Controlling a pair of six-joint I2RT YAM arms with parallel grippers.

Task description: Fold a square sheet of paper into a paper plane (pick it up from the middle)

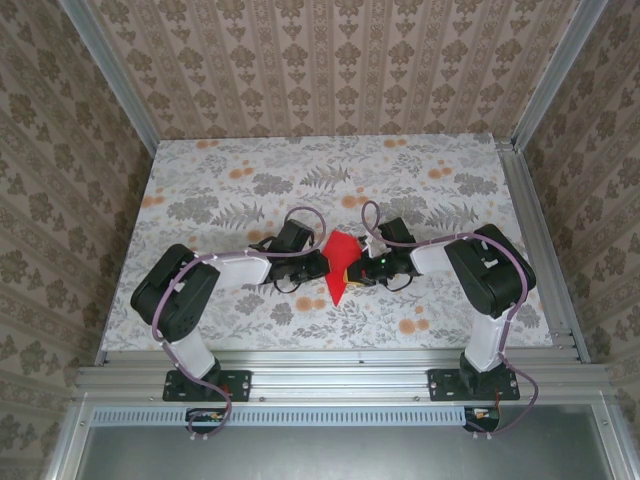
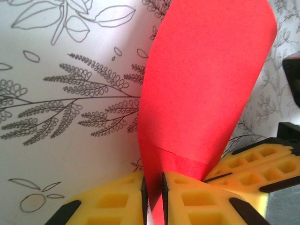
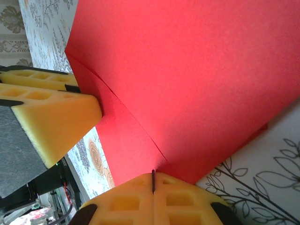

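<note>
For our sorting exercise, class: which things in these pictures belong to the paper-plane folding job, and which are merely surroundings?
Belongs to the job:
- red paper, creased and pinched from one side
- left gripper, closing on it
- right gripper, shut on it

Merely surroundings:
- floral table cover
- patterned walls
- metal frame

The sheet of paper (image 2: 201, 84) is cut off by the left wrist view's top edge, its lower edge hidden inside the left pincer (image 2: 153, 187), and from above its folds are too small to tell.
</note>
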